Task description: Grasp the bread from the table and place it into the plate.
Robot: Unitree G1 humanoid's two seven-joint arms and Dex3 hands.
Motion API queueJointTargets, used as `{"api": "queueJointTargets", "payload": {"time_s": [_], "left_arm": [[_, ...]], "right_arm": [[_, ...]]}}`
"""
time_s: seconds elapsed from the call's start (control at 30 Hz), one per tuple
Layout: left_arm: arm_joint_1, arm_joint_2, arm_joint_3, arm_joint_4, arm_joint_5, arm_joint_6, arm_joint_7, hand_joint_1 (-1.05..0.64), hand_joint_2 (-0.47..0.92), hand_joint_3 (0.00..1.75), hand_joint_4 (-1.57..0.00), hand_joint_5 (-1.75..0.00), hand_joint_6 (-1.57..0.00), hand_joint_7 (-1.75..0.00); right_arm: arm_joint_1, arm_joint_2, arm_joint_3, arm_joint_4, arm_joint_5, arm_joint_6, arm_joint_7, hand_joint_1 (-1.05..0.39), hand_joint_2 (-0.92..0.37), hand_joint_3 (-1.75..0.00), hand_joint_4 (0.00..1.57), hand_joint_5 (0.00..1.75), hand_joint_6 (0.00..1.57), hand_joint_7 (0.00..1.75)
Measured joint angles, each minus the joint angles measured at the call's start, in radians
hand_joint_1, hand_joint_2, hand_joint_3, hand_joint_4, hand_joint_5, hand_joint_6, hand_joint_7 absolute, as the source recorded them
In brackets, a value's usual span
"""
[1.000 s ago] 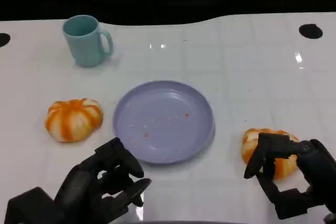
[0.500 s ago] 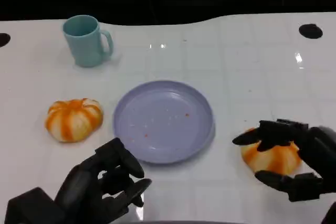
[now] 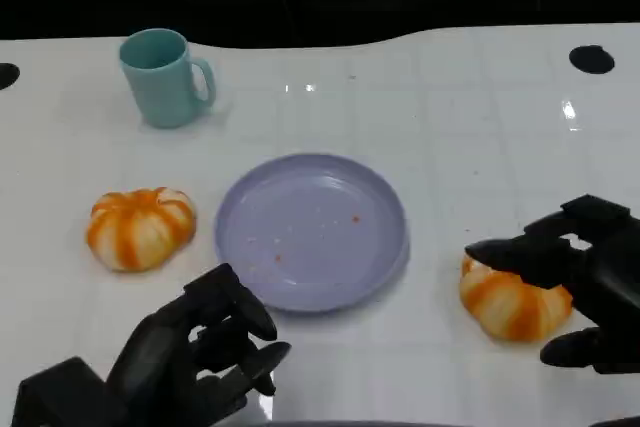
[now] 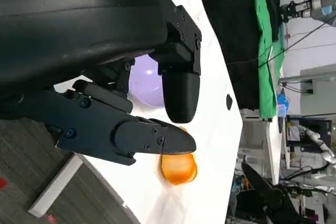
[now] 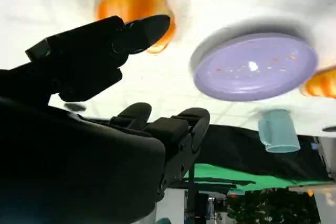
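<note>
An orange-and-white striped bread [image 3: 510, 304] lies on the table, right of the lavender plate [image 3: 385, 247]. My right hand [image 3: 585, 282] is at its right side, fingers spread over its top and thumb low beside it, holding nothing. In the right wrist view this bread [image 5: 131, 4] sits just past the fingertips [image 5: 152, 26], with the plate [image 5: 294, 72] beyond. A second striped bread [image 3: 140, 228] lies left of the plate. My left hand [image 3: 195, 355] rests near the front edge, fingers loosely bent and apart, empty. The left wrist view shows the plate [image 4: 143, 88] and the right-hand bread [image 4: 179, 168].
A teal mug [image 3: 165, 78] stands at the back left, its handle to the right. Black round marks sit at the table's far corners [image 3: 592, 59]. Small orange crumbs dot the plate. The table's front edge runs just below both hands.
My right hand, wrapped over the right bread a second ago, has spread its fingers and drawn back to the right. The bread stays on the table. The left hand has not moved.
</note>
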Motion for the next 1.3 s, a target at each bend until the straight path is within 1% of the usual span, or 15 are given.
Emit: {"api": "queueJointTargets", "payload": {"time_s": [0.17, 0.27, 0.4, 0.53, 0.7, 0.8, 1.0, 1.3], "left_arm": [[-0.001, 0.000, -0.004, 0.003, 0.000, 0.000, 0.000, -0.52, 0.92, 0.25, -0.65, -1.75, -0.44, -1.71], [-0.001, 0.000, -0.008, 0.003, 0.005, 0.000, 0.000, -0.53, 0.92, 0.26, -0.65, -1.75, -0.44, -1.70], [-0.001, 0.000, -0.010, 0.002, 0.010, 0.000, 0.001, -0.54, 0.92, 0.26, -0.65, -1.75, -0.45, -1.70], [-0.001, -0.002, -0.010, 0.002, 0.005, 0.001, 0.001, -0.54, 0.92, 0.25, -0.64, -1.75, -0.44, -1.71], [-0.001, -0.003, -0.011, 0.002, -0.001, 0.001, 0.000, -0.55, 0.92, 0.25, -0.64, -1.75, -0.44, -1.72], [0.000, -0.004, -0.013, 0.002, 0.000, 0.001, 0.000, -0.56, 0.92, 0.24, -0.64, -1.75, -0.45, -1.72], [0.005, -0.007, -0.016, -0.005, 0.000, 0.007, 0.001, -0.53, 0.92, 0.24, -0.64, -1.75, -0.45, -1.72], [0.014, -0.007, -0.017, -0.011, 0.008, 0.007, 0.001, -0.54, 0.92, 0.25, -0.64, -1.75, -0.44, -1.71]], "right_arm": [[-0.004, 0.000, 0.022, -0.011, -0.085, 0.030, 0.011, -0.40, -0.74, 0.00, 0.11, 0.54, 0.39, 0.04], [-0.020, 0.000, 0.046, -0.002, -0.125, 0.042, 0.016, -0.39, -0.74, 0.00, 0.17, 0.44, 0.41, 0.02], [-0.040, 0.001, 0.076, 0.036, -0.177, 0.059, 0.016, -0.39, -0.74, 0.00, 0.24, 0.36, 0.43, 0.01], [-0.067, 0.014, 0.122, 0.113, -0.234, 0.066, 0.001, -0.41, -0.76, 0.00, 0.31, 0.27, 0.45, 0.01], [-0.117, 0.028, 0.170, 0.211, -0.290, 0.074, -0.032, -0.41, -0.79, -0.01, 0.31, 0.22, 0.45, 0.00], [-0.152, 0.038, 0.197, 0.272, -0.298, 0.086, -0.045, -0.43, -0.81, -0.01, 0.32, 0.20, 0.45, 0.00], [-0.205, 0.057, 0.247, 0.399, -0.312, 0.100, -0.084, -0.43, -0.84, -0.02, 0.33, 0.17, 0.44, 0.00], [-0.289, 0.082, 0.312, 0.546, -0.327, 0.129, -0.138, -0.45, -0.89, -0.02, 0.39, 0.14, 0.45, 0.01]]}}
